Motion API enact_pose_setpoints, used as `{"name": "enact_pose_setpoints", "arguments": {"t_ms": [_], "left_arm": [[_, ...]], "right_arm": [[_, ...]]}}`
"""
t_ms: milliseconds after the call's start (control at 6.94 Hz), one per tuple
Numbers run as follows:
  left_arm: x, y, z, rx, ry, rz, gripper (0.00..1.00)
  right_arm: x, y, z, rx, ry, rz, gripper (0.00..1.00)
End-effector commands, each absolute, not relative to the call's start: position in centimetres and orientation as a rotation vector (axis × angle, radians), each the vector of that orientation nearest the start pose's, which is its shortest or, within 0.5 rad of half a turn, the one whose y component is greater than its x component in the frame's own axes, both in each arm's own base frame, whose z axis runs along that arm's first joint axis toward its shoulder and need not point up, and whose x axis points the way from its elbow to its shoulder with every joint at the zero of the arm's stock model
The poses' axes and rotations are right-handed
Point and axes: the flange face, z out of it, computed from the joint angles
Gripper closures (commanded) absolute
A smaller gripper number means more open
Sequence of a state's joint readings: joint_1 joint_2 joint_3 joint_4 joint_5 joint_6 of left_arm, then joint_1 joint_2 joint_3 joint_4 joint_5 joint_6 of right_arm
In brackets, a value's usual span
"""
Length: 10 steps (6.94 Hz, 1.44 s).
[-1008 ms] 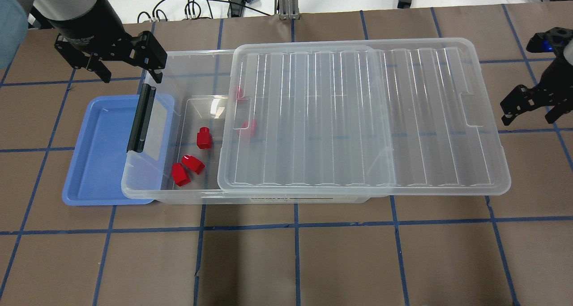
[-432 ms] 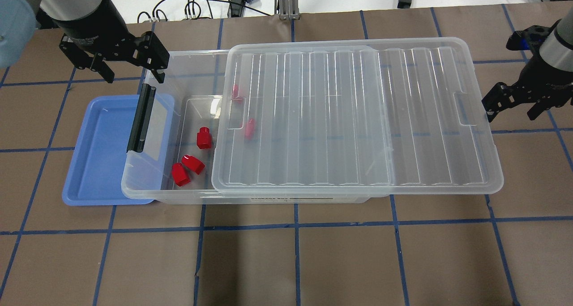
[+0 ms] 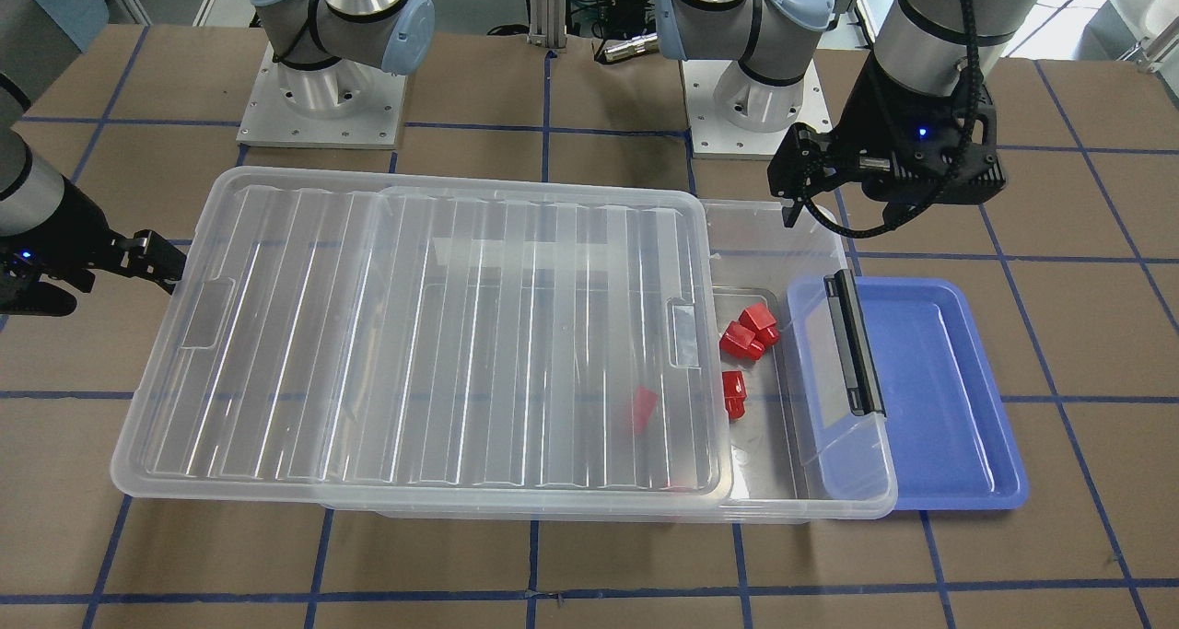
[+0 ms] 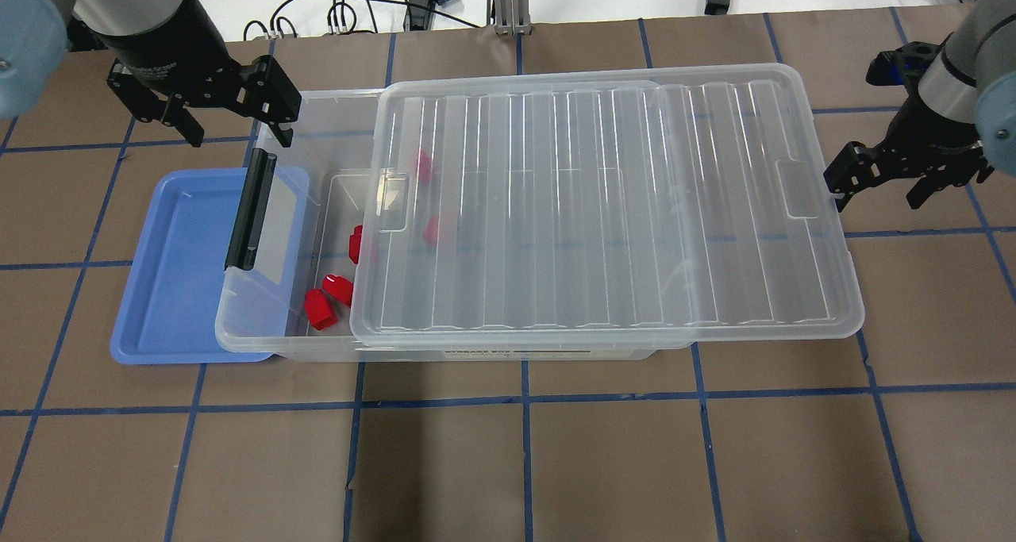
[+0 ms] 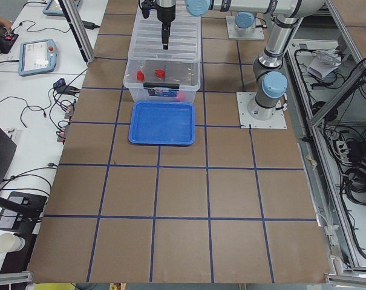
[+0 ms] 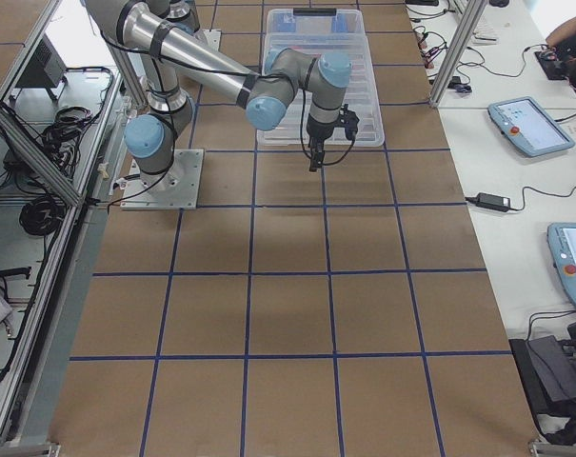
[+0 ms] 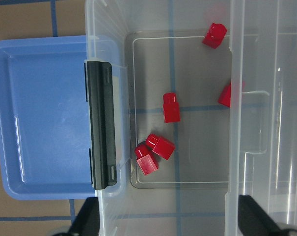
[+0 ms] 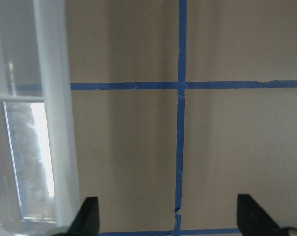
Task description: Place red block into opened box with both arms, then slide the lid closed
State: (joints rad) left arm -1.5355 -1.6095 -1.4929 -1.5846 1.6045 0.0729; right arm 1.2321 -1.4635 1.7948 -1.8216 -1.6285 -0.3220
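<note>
The clear box [image 4: 317,99] holds several red blocks; three [image 4: 320,309] lie in its uncovered left end, and others [image 4: 432,228] show through the lid. The clear lid [image 4: 603,201] covers most of the box and overhangs its right end. My left gripper [image 4: 236,133] hangs open and empty above the box's far-left corner, and its wrist view looks down on the red blocks [image 7: 171,107]. My right gripper [image 4: 875,197] is open, with one finger [image 8: 87,216] against the lid's right edge [image 8: 55,123].
A blue tray [image 4: 175,272] lies under the box's left end, beside the black latch bar [image 4: 250,209]. Brown paper with blue tape lines covers the table [image 4: 524,463]. Cables [image 4: 349,10] lie beyond the far edge.
The lid has slid left over the box, covering more of the red blocks. My right gripper moved left with the lid's right edge. The left gripper hardly moved.
</note>
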Motion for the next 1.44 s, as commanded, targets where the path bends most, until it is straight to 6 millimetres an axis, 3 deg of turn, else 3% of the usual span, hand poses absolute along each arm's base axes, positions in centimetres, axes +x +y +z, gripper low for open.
{"name": "enact_pose_setpoints", "arguments": {"t_ms": [0, 576, 720, 1296], "left_arm": [[-11.2, -51.5, 50.6, 0.059, 3.106, -0.038, 0.0], [-11.2, -51.5, 50.6, 0.056, 3.106, -0.038, 0.0], [-11.2, -51.5, 50.6, 0.056, 3.106, -0.038, 0.0], [-11.2, -51.5, 50.6, 0.056, 3.106, -0.038, 0.0]], "right_arm": [[-1.0, -52.4, 35.1, 0.018, 3.174, 0.141, 0.0], [6.2, -52.2, 35.4, -0.088, 3.188, 0.101, 0.0], [7.2, -52.1, 35.4, -0.112, 3.188, 0.103, 0.0], [7.3, -52.5, 35.9, -0.127, 3.189, 0.084, 0.0]]}}
